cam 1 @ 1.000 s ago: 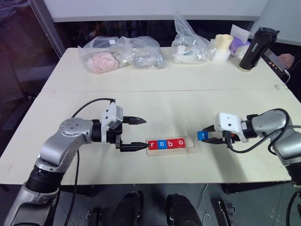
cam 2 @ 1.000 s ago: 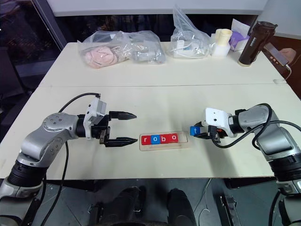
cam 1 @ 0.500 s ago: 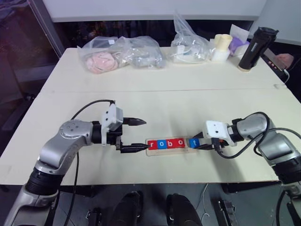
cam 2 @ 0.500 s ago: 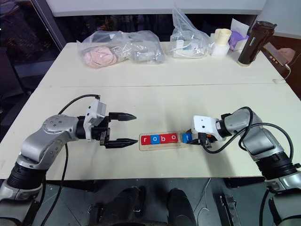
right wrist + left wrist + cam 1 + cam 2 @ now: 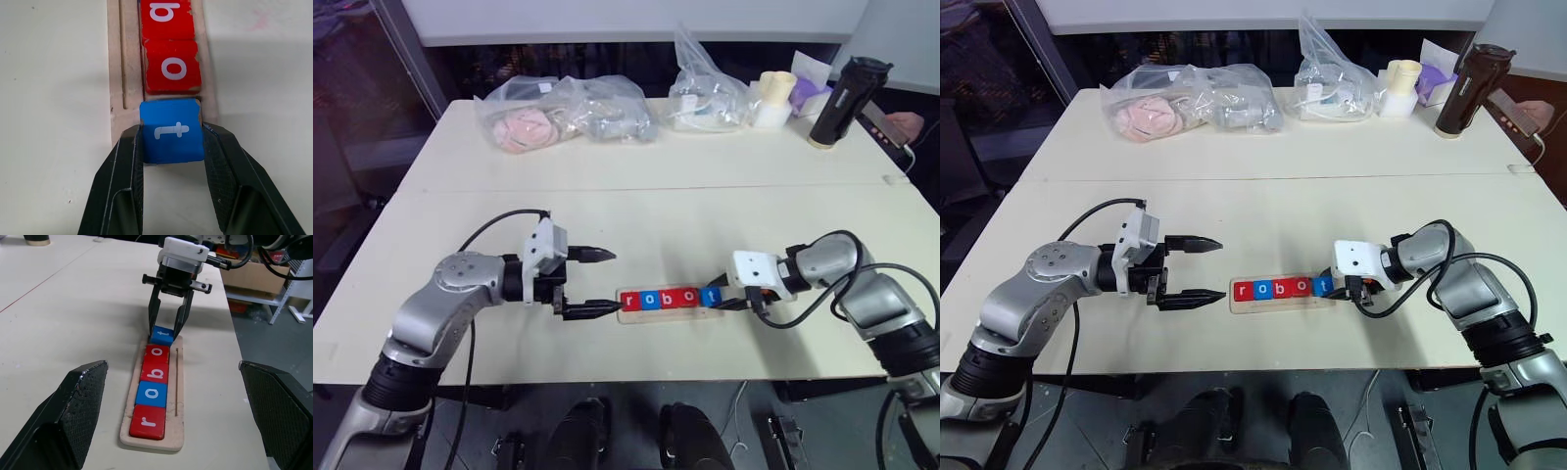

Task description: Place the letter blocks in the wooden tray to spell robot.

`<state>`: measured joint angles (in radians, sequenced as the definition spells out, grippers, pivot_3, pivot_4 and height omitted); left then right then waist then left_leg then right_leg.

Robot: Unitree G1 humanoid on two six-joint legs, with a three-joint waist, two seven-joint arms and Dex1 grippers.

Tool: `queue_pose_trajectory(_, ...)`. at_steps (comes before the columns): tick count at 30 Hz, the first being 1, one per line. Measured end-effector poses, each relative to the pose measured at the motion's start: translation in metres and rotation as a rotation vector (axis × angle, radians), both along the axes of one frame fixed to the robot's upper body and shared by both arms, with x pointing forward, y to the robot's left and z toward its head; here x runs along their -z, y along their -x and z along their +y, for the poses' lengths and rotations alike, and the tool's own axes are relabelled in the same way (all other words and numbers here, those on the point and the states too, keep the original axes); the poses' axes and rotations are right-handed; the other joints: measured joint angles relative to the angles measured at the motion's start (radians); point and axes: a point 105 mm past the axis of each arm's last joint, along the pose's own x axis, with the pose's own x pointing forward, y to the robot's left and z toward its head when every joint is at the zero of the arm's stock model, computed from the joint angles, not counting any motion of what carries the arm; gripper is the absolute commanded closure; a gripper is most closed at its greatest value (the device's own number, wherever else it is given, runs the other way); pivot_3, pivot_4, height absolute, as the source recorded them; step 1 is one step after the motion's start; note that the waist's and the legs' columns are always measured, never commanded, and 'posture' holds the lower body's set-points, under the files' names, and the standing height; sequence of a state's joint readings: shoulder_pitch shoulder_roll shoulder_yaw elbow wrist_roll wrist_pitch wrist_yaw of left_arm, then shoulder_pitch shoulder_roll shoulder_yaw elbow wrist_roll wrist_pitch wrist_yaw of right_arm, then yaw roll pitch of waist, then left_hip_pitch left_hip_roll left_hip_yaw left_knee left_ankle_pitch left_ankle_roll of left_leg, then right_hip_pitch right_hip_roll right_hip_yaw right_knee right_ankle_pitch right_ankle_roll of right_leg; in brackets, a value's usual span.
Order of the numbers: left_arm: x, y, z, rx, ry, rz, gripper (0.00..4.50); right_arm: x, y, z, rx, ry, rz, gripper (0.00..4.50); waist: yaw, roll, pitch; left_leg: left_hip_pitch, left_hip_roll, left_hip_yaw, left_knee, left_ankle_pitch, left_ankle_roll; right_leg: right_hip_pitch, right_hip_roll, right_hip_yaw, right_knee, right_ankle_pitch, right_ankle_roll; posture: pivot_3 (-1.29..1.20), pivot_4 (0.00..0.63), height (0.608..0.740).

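Observation:
The wooden tray lies near the table's front edge. In it sit a red r, a blue o, a red b and a red o in a row. My right gripper is shut on the blue t block at the tray's right end. The t is just short of the red o, and it is over the tray's end. My left gripper hangs open and empty just left of the tray, with its lower finger close to the tray's left end.
Clear plastic bags line the table's back edge. Beside them stand pale cups and a black flask. A person's hand rests at the far right corner. A seam crosses the tabletop.
My right gripper has carried the blue t leftward and down, from beside the tray to its right end, just short of the red o. The left gripper has stayed open in place.

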<state>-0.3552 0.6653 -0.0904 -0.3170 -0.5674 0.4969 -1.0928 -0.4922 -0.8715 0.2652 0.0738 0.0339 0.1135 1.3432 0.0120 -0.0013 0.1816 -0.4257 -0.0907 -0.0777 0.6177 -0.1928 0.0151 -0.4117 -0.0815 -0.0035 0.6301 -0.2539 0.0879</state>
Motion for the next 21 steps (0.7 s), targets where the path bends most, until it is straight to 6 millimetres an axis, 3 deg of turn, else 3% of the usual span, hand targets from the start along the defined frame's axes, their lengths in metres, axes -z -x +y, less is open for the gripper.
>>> queue_pose_trajectory(16,-0.0003,-0.0008,0.0,-0.011,0.009,0.003,0.0,0.0007,-0.0006,0.0039,-0.005,-0.003,0.009,3.38,0.0,0.0,0.0,0.0,0.0,0.0,0.0,0.0,0.0,0.0,0.0,0.0,0.0,0.0,0.0,0.0,0.15,0.738)
queue_pose_trajectory(17,-0.0003,-0.0008,0.0,-0.011,0.009,0.003,0.0,0.0007,-0.0006,0.0038,-0.004,-0.002,0.011,2.32,0.0,0.0,0.0,0.0,0.0,0.0,0.0,0.0,0.0,0.0,0.0,0.0,0.0,0.0,0.0,0.0,0.15,0.738)
queue_pose_trajectory(21,-0.0003,-0.0009,0.0,-0.012,0.01,0.003,0.0,-0.0007,-0.0016,0.0057,-0.004,-0.006,0.012,0.45,0.0,0.0,0.0,0.0,0.0,0.0,0.0,0.0,0.0,0.0,0.0,0.0,0.0,0.0,0.0,0.0,0.15,0.738)
